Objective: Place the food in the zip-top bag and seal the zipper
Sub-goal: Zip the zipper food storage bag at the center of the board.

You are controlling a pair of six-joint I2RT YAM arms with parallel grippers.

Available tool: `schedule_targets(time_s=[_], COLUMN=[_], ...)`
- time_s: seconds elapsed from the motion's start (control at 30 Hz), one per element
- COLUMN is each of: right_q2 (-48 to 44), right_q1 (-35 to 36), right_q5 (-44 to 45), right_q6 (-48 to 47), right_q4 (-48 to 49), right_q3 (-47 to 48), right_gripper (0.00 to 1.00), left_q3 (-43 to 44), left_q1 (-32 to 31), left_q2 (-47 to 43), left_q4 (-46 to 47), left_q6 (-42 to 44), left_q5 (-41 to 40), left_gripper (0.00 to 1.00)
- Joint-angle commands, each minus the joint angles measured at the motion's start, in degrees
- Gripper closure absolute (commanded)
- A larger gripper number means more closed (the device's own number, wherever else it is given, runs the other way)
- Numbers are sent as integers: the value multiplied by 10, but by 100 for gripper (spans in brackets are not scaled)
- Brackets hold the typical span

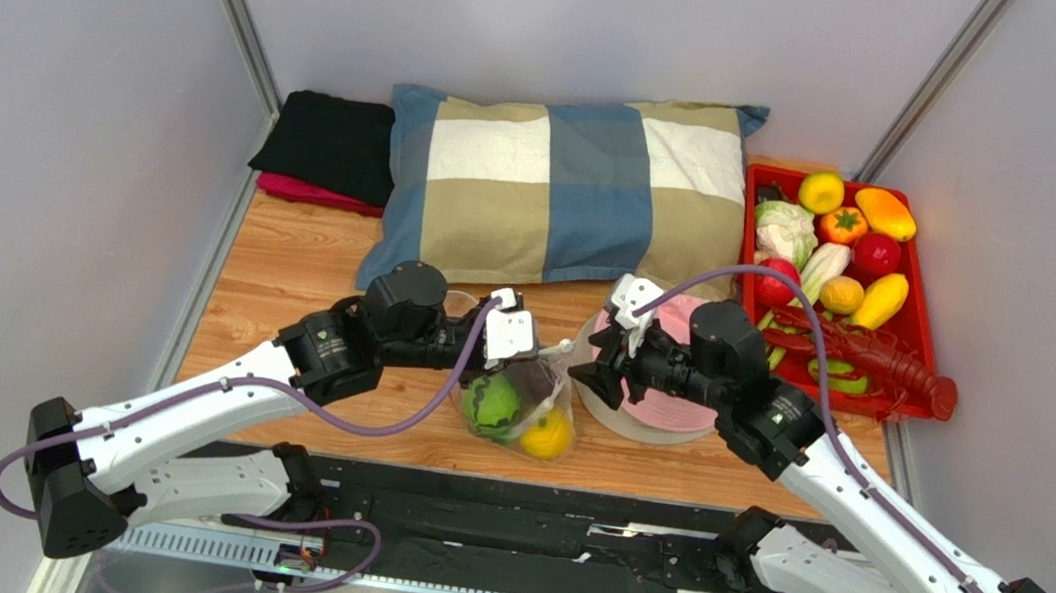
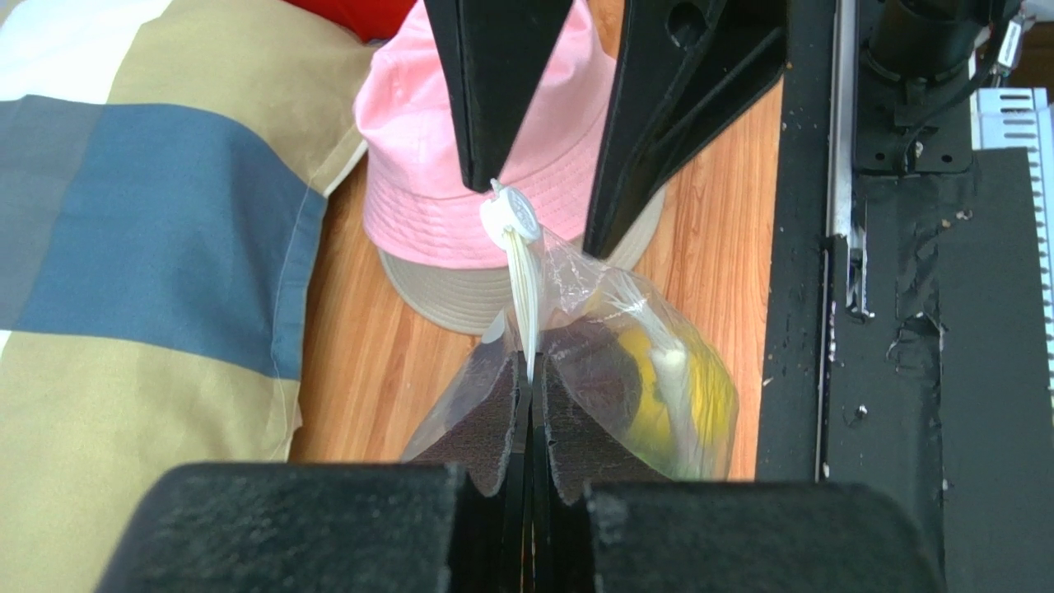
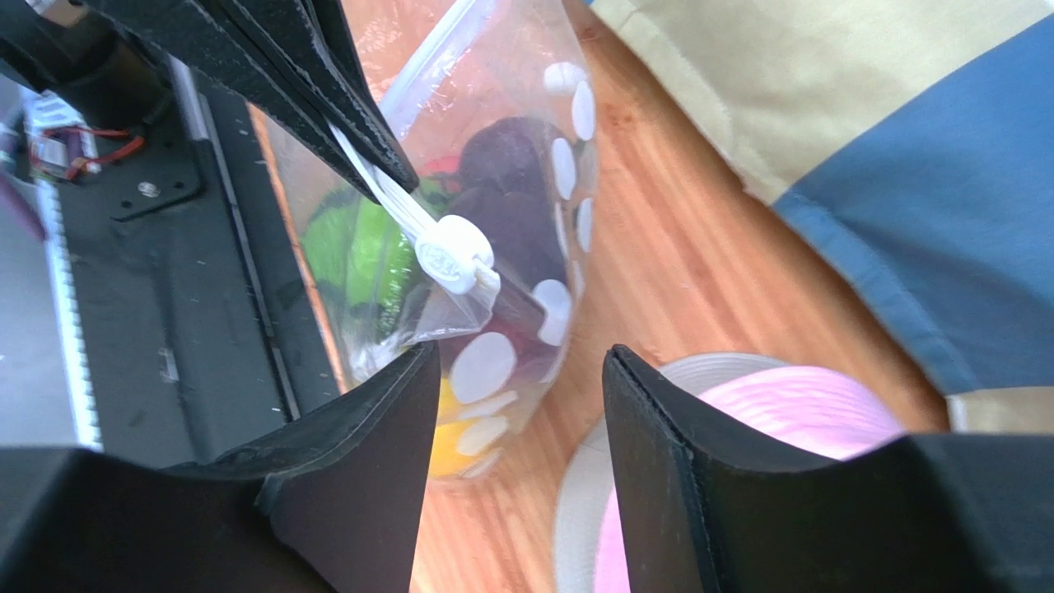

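Note:
The zip-top bag (image 1: pixel 520 414) hangs over the wooden table between my two grippers, clear with white dots (image 3: pixel 563 173). Inside it lie green (image 3: pixel 353 253), purple (image 3: pixel 507 161) and yellow (image 2: pixel 705 389) food. My left gripper (image 2: pixel 532 374) is shut on the pale zipper (image 2: pixel 526 290), pinching the strip edge-on. The white slider (image 3: pixel 454 253) sits at the strip's far end. My right gripper (image 3: pixel 520 371) is open just short of that slider, with nothing between its fingers (image 2: pixel 495 99). More food lies in the red tray (image 1: pixel 920 333).
A pink hat (image 1: pixel 680 406) sits right beside the bag, under my right gripper. The checked pillow (image 1: pixel 563 188) lies behind, with folded black cloth (image 1: pixel 333 144) at the back left. A red lobster toy (image 1: pixel 892 367) rests on the tray's front edge. The black base rail (image 2: pixel 891 309) runs along the near side.

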Motion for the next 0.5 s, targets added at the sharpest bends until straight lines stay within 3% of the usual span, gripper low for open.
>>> schedule_targets(time_s=[0.0,0.13,0.23,0.33,0.47], right_q2=[7,16,27,27,27], right_q1=[-2,-2,-2,-2,-2], right_q5=[-52,-61,-73,-82,-94], right_q6=[66,82,78,75,78], right_q4=[67,108,106,106,109], right_q3=[-4,-16,-11,-13,-11], right_gripper=[45,48,61,68,65], left_q3=[-14,-22,-24,-28,-28], left_q1=[4,4,6,6,8], left_q2=[-22,-25,-25,-27,-25], left_q4=[55,67,66,69,75], left_q6=[-34,-41,-43,-44,-43], left_q5=[1,0,-2,0,3], left_gripper=[100,100,100,100,100])
